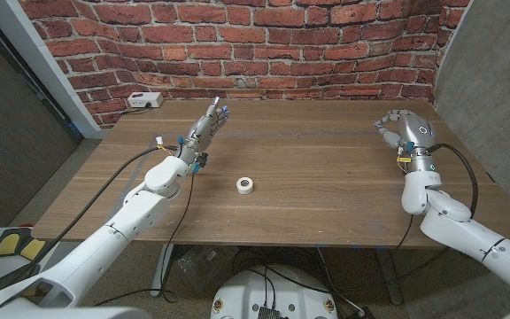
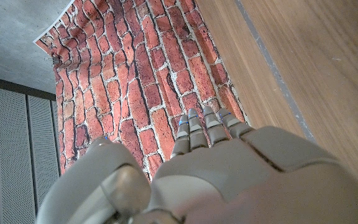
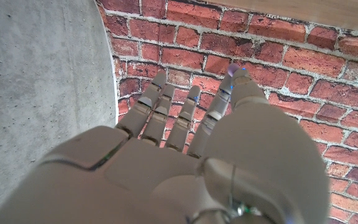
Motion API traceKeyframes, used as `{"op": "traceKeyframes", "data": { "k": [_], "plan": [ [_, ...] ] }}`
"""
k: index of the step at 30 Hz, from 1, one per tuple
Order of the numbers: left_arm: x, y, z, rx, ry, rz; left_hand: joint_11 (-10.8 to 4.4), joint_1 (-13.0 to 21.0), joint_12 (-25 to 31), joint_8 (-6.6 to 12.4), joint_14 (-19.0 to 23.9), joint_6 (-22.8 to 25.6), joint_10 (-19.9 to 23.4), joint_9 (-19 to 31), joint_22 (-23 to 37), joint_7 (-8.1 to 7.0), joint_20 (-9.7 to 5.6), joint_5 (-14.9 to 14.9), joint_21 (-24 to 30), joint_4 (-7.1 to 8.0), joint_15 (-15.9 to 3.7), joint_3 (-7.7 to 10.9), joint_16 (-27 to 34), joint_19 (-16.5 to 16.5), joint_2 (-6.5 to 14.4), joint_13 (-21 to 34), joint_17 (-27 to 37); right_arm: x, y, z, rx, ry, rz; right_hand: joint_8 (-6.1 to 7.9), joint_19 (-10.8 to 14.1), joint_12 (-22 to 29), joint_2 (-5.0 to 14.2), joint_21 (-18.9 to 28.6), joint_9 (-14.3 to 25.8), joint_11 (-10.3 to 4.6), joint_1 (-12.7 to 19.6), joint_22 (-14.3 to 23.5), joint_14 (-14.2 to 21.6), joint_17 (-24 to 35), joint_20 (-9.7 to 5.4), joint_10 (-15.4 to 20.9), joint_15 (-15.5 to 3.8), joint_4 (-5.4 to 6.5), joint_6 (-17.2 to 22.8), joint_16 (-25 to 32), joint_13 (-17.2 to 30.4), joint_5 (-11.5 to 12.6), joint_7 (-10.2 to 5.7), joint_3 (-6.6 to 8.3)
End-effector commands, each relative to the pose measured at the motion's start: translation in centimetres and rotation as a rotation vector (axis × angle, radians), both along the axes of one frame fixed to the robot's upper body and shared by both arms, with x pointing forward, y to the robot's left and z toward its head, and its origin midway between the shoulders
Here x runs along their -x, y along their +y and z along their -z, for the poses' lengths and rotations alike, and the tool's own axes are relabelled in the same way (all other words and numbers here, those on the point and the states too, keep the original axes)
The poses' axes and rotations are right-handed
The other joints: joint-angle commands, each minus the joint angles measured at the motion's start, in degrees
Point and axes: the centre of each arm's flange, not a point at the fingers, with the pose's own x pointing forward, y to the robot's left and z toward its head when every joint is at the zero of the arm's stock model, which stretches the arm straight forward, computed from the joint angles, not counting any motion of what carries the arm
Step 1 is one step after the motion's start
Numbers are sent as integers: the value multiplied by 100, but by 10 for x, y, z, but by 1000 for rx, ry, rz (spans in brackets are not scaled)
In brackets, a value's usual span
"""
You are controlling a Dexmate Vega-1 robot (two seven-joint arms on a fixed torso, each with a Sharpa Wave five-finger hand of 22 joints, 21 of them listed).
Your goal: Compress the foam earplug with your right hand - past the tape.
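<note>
The right hand [image 1: 406, 130] is up over the far right part of the wooden table [image 1: 326, 186], fingers loosely curved and apart, the small purple foam earplug pinched between thumb and index fingertip. In the right wrist view the same hand [image 3: 166, 168] shows from the back, its fingers [image 3: 149, 99] reaching toward the brick wall [image 3: 291, 62] with gaps between them, but it is pinching the earplug at its fingertips.

The left hand [image 1: 204, 131] is over on the other side, raised above the table with fingers stretched out and pointing toward the wall, holding nothing. From the left wrist view the back of that hand [image 2: 229, 180] is in front, fingertips [image 2: 197, 124] close together and straight, brick wall [image 2: 142, 81] beyond and wood grain alongside.

The roll of white tape [image 1: 245, 185] sits on the table roughly between the two hands, a bit nearer the left one and closer to the robot than either hand. It's well apart from the right hand, off to that hand's left.

As for the foam earplug, it's in the right hand, not on the table.

There's also a white power strip [image 1: 144, 100] at the back edge by the wall, beyond the left hand and off to its left.
</note>
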Motion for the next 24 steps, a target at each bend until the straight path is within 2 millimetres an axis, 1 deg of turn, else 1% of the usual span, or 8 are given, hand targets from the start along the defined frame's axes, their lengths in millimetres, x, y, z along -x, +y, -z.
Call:
{"op": "traceKeyframes", "data": {
  "k": [1,7,12,24],
  "plan": [
    [4,2,4,16,-8,-1,-16,-12,-32,-14,56,60,53,21,6,-13,18,-19,-23,29,-7,-42,-5,56,13,14,30,-15,-2,-12,24,83,21,0,-25,-23,4,-5,4,-3,-37,7,-11,10,-157,-23,-181,-6,-33,-19,26,11,-8,-23],
    [5,1,7,4,-4,3,-22,-8,-32,-14,57,59,55,21,6,-16,17,-20,-28,28,-4,-46,-5,59,18,14,30,-28,-4,-14,11,131,2,-5,-34,-22,7,-10,-1,-16,-44,7,-20,10,-151,-14,-175,-5,-25,-21,27,13,-13,-23],
    [7,2,8,9,-8,2,-17,-4,-31,-14,59,61,60,21,6,-10,18,-22,-34,27,-1,-49,-4,59,23,14,30,-39,-7,-12,13,180,20,-9,-39,-17,13,-14,-5,-10,-47,8,-18,11,-150,6,-176,-6,-15,-19,27,15,-12,-20],
    [12,4,9,5,-4,-6,-17,4,-37,-16,59,62,50,21,6,-11,18,-24,-45,26,-1,-58,-5,65,32,14,30,-54,-14,-2,5,264,59,-20,-43,-30,18,-19,-13,-13,-48,8,-21,10,-149,-12,-173,-13,-5,-19,28,19,-6,-15]
  ]
}}
